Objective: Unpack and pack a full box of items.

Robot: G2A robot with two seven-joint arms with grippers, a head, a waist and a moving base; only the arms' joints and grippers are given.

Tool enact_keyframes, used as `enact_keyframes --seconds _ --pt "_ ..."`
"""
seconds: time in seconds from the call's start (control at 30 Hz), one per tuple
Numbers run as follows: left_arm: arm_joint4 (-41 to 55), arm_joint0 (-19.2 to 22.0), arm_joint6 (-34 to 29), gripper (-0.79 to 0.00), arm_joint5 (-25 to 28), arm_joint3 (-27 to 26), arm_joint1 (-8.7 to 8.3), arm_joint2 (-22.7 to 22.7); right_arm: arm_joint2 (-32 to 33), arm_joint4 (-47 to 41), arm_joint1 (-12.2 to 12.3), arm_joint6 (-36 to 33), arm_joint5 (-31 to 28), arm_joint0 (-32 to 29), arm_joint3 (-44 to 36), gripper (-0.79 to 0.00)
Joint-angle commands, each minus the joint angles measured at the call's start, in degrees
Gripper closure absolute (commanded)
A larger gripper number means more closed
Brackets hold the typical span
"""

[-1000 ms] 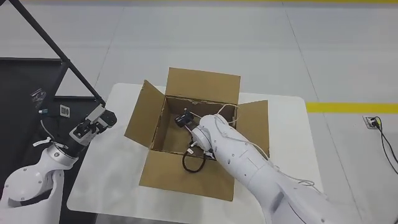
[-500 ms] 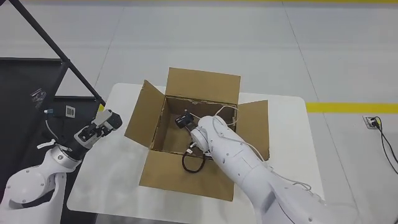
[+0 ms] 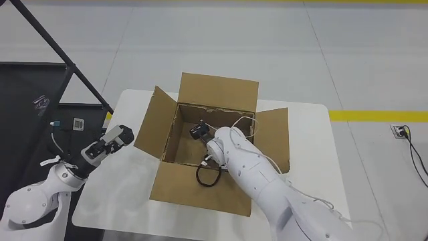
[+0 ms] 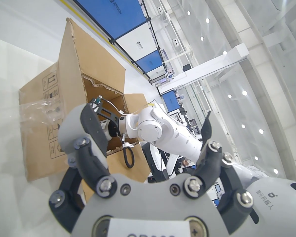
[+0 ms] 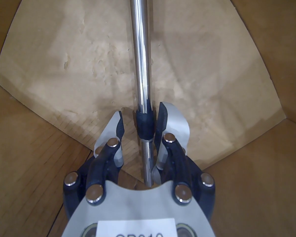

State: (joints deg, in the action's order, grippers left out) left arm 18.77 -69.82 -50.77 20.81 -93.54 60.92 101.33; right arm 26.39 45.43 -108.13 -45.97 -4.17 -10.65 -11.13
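open brown cardboard box (image 3: 200, 189): mid white table (image 3: 127, 194), flaps out | long shiny steel rod with black band (image 5: 139, 38): inside box, walls close | right gripper (image 5: 140, 118): straddles band, slightly parted, contact unclear | left gripper (image 4: 148, 115): spread wide, free space left of box

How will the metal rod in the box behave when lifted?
Probably stiff: the metal rod looks like steel. Its polished surface may slip; the black band likely grips better. Being round, it could roll on the box floor.
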Motion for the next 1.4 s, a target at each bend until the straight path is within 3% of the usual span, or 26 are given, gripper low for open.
enact_keyframes --seconds 0.0,0.3,0.6,0.67,0.77,0.97,1.37 --pt "0.0 -0.2 0.1 -0.785 0.1 -0.1 -0.09 0.1 0.2 0.0 -0.1 0.3 -0.2 -0.1 0.4 -0.323" --pt "0.1 -0.9 0.2 -0.785 0.2 -0.8 -0.52 0.4 0.9 0.0 -0.4 0.5 1.1 -0.2 1.7 -0.163" --pt "0.3 -1.5 1.0 -0.785 0.5 -1.1 -0.86 0.6 1.4 0.6 -0.6 -0.7 0.9 -0.4 2.1 -0.185" --pt "0.4 -1.7 1.2 -0.785 0.6 -1.1 -0.92 0.6 1.4 0.8 -0.6 -0.8 0.8 -0.4 2.2 -0.139" --pt "0.5 -1.9 1.5 -0.785 0.6 -1.2 -1.02 0.7 1.7 0.8 -0.6 -0.8 0.8 -0.4 2.3 0.000" --pt "0.6 -2.3 2.4 -0.785 0.8 -1.4 -1.18 0.7 2.4 0.4 -0.4 0.8 -0.3 -0.1 2.2 0.000" --pt "0.6 -2.0 3.5 -0.785 0.2 -2.3 -1.54 0.4 4.8 -1.3 1.7 11.1 -10.2 0.4 2.0 0.000"
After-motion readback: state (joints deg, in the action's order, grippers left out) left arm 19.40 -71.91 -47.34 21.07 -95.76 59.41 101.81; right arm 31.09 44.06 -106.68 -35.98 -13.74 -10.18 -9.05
